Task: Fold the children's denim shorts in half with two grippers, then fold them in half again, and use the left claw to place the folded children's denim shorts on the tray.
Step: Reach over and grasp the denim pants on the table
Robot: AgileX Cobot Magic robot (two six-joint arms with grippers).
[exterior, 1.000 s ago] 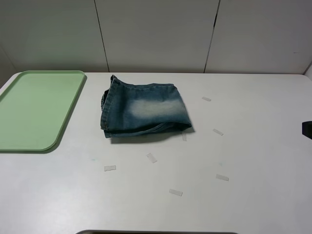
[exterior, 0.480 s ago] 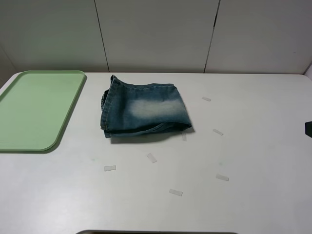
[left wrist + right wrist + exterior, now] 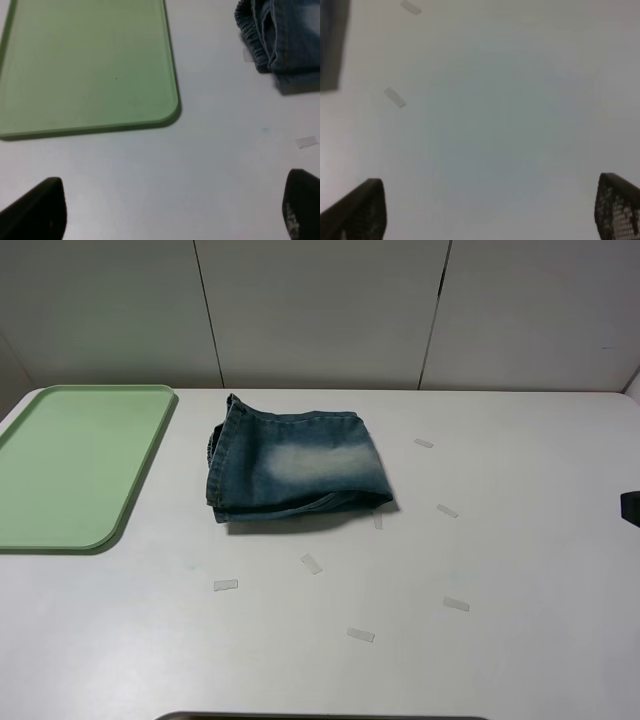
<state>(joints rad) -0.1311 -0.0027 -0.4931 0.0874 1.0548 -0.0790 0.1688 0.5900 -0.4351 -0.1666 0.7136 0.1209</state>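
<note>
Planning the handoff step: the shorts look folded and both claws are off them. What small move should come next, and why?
Probably bring the left claw, open above the table, toward the shorts, at the waistband edge facing the tray. The shorts lie compactly folded beside the tray, which holds nothing, and nothing grips them yet.

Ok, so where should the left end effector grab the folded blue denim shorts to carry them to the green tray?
Probably the gathered elastic waistband edge of the faded blue folded denim shorts, approached from the side facing the pale green plastic tray. The layers bunch together there, and the open left end effector sits on that side.
</note>
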